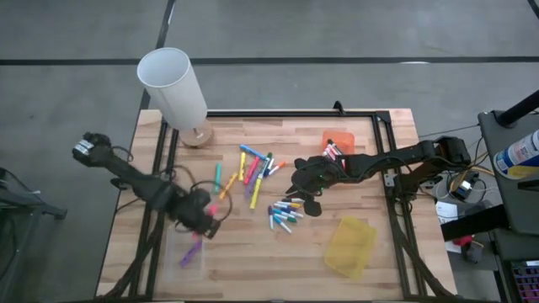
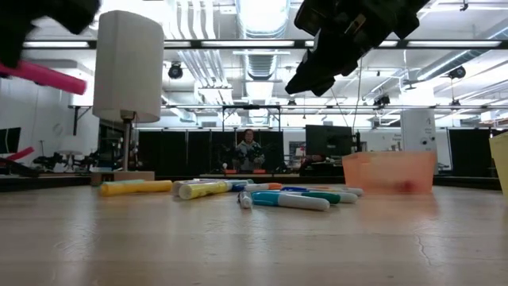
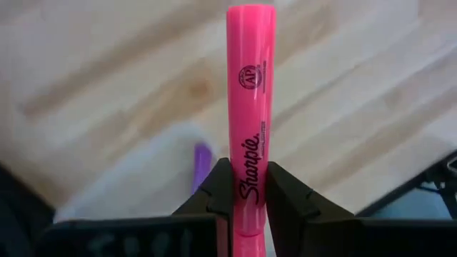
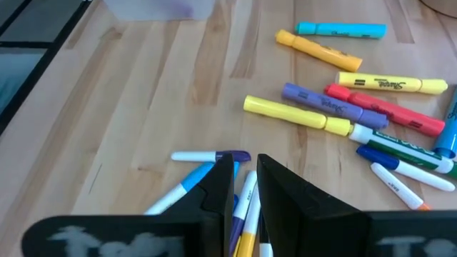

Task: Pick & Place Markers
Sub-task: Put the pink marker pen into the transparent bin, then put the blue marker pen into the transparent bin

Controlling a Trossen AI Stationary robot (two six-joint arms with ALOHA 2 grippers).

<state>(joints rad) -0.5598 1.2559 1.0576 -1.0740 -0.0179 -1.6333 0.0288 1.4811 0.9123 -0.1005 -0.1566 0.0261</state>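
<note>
My left gripper (image 1: pixel 206 223) is over the table's near left part, shut on a pink marker (image 3: pixel 250 86), which also shows high at the left in the low view (image 2: pixel 44 75). Just below it a clear bin (image 1: pixel 187 252) holds a purple marker (image 3: pixel 203 160). Loose markers lie flat mid-table in two groups (image 1: pixel 253 168) (image 1: pixel 285 215). My right gripper (image 4: pixel 245 160) hangs raised over the nearer group. A narrow gap between its fingers holds nothing, and the table's markers show through it. My left gripper pinches the pink marker's printed barrel (image 3: pixel 248 187) between its two fingers. The fingers come from above, pointing steeply down, and lie across the marker. Its long free end sticks out to one side. The marker is lifted clear of the table, nearly level.
An orange bin (image 1: pixel 337 143) with markers in it stands at the far right of the table. A yellow bin (image 1: pixel 352 246) sits at the near right. A white lamp (image 1: pixel 173 88) stands on its round base at the far left.
</note>
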